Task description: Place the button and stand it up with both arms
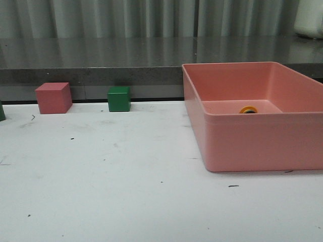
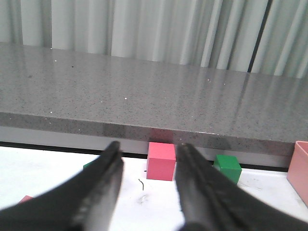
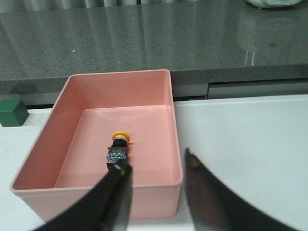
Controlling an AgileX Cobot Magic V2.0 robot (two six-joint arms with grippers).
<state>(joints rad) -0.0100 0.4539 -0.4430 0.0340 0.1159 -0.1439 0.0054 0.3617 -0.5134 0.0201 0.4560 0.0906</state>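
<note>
The button (image 3: 118, 149) lies on its side on the floor of the pink bin (image 3: 144, 192), yellow cap pointing away from my right gripper, bluish-green base toward it. In the front view only its yellow cap (image 1: 248, 109) shows above the bin's front wall (image 1: 262, 143). My right gripper (image 3: 156, 166) is open and empty, held above and before the bin's near rim. My left gripper (image 2: 147, 154) is open and empty, high over the white table, facing a pink cube (image 2: 160, 160). Neither arm shows in the front view.
A pink cube (image 1: 53, 98) and a green cube (image 1: 119, 99) stand at the table's back edge, left of the bin. A dark green object (image 1: 2, 111) sits at the far left edge. A grey counter (image 1: 101, 60) runs behind the table.
</note>
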